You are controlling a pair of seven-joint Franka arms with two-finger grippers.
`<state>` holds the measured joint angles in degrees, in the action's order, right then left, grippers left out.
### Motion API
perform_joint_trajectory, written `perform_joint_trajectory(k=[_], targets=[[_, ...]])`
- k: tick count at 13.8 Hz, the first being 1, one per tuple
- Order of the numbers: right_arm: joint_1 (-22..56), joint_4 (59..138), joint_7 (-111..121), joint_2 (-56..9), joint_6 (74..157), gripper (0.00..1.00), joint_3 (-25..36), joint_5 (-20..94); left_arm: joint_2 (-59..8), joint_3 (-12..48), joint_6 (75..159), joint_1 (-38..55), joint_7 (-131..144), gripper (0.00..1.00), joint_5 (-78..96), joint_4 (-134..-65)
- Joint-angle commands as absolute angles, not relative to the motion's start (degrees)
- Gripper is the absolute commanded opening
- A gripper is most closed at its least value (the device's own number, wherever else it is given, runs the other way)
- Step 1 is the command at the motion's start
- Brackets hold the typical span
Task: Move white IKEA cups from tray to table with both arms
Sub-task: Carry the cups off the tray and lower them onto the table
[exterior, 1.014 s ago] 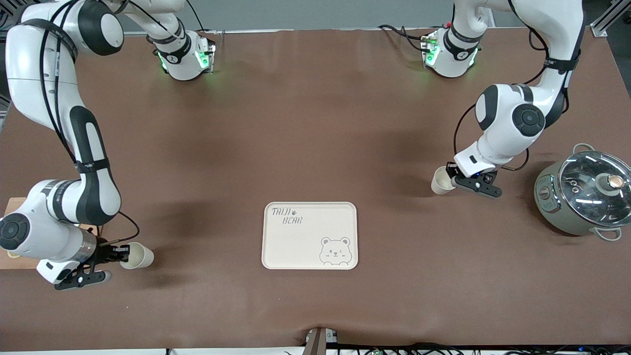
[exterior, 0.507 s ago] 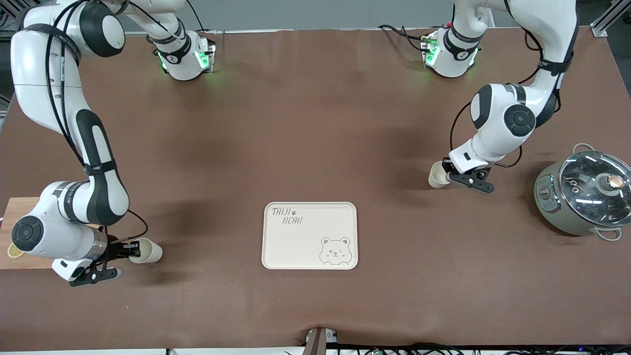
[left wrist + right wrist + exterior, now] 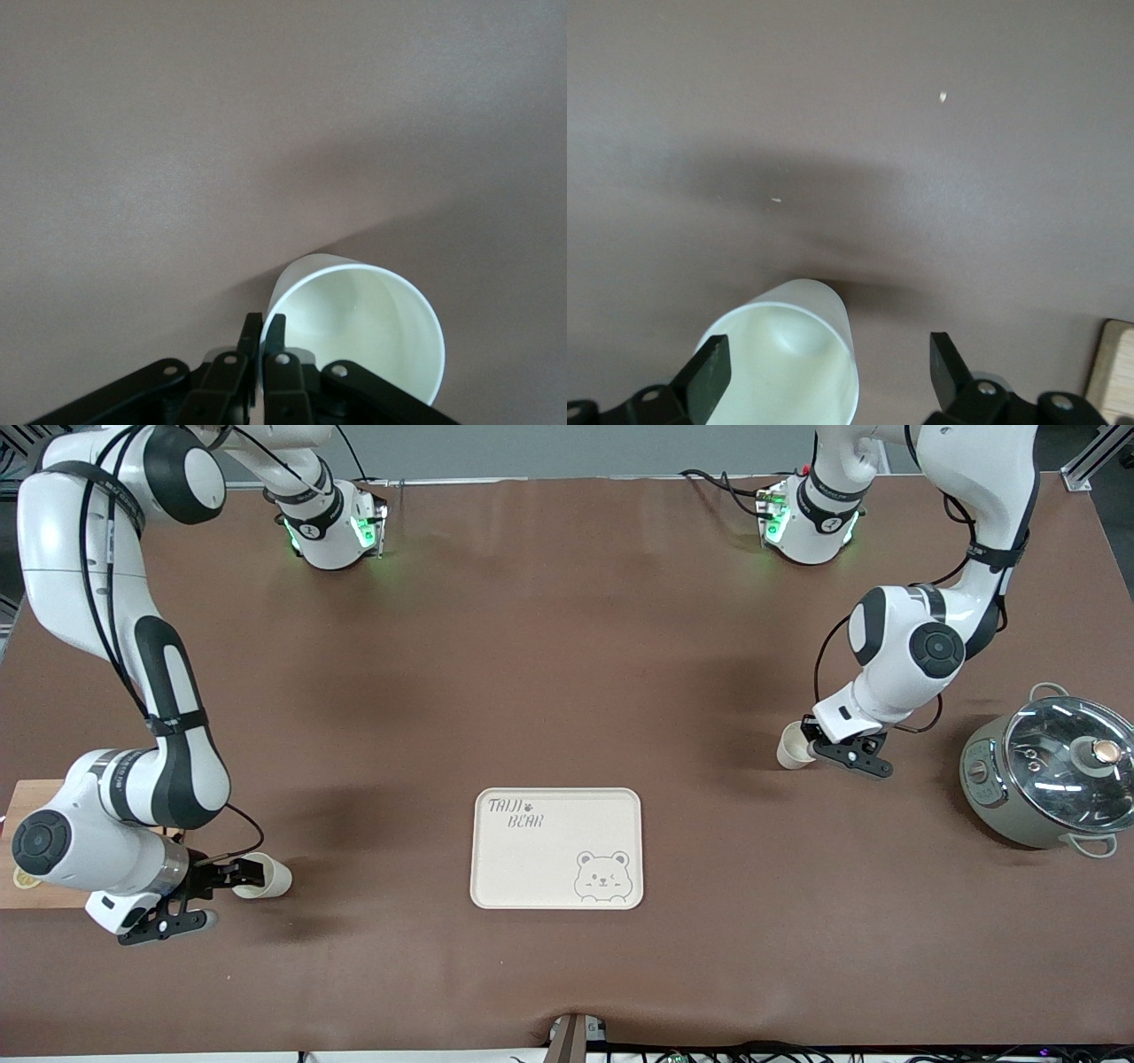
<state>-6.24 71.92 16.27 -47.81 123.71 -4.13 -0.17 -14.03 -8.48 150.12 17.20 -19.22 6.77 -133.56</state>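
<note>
One white cup (image 3: pixel 263 875) stands on the brown table near the right arm's end, beside the tray (image 3: pixel 549 868). My right gripper (image 3: pixel 202 899) is open wide around it. In the right wrist view the cup (image 3: pixel 784 363) sits against one finger (image 3: pixel 709 370), well apart from the other, and my right gripper (image 3: pixel 827 367) grips nothing. The other white cup (image 3: pixel 791 746) is near the left arm's end, farther from the front camera than the tray. My left gripper (image 3: pixel 808 737) is shut on its rim. The left wrist view shows my left gripper (image 3: pixel 263 336) pinching the cup's (image 3: pixel 363 328) wall.
A grey pot with a glass lid (image 3: pixel 1050 771) stands at the left arm's end of the table. A wooden board (image 3: pixel 27 850) lies at the right arm's end, under the right arm; its corner shows in the right wrist view (image 3: pixel 1112 372).
The right gripper, shut earlier and now open, moved with its cup a little toward the tray, then drew back slightly while the cup stayed. The left gripper and its cup shifted only slightly.
</note>
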Motion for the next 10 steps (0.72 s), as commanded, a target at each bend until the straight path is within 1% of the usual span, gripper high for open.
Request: perform_joint_trajectory(k=[1, 3, 4, 8, 10], targets=[[-6.59, 72.95, 16.70, -43.25, 119.82, 1.00, -4.13, 0.09, -14.77, -8.09, 150.91, 16.79, -20.04, 1.00, 7.47, -132.28], [-6.68, 72.95, 16.44, -40.62, 117.26, 1.00, -3.96, 0.00, -14.68, -8.09, 148.99, 16.87, -18.73, 1.00, 9.39, -130.88], [-6.68, 72.95, 15.22, -39.21, 115.85, 1.00, -3.96, -0.09, -14.59, -8.09, 145.76, 16.79, -18.46, 1.00, 10.01, -129.04], [-6.33, 73.04, 7.14, -33.68, 108.92, 1.00, -3.87, -0.70, -11.96, -8.79, 120.82, 16.09, -15.65, 1.00, 10.02, -116.58], [-6.24, 73.04, 4.58, -30.86, 104.79, 1.00, -3.95, -0.70, -11.95, -8.70, 114.20, 14.25, -15.12, 1.00, 9.93, -110.24]])
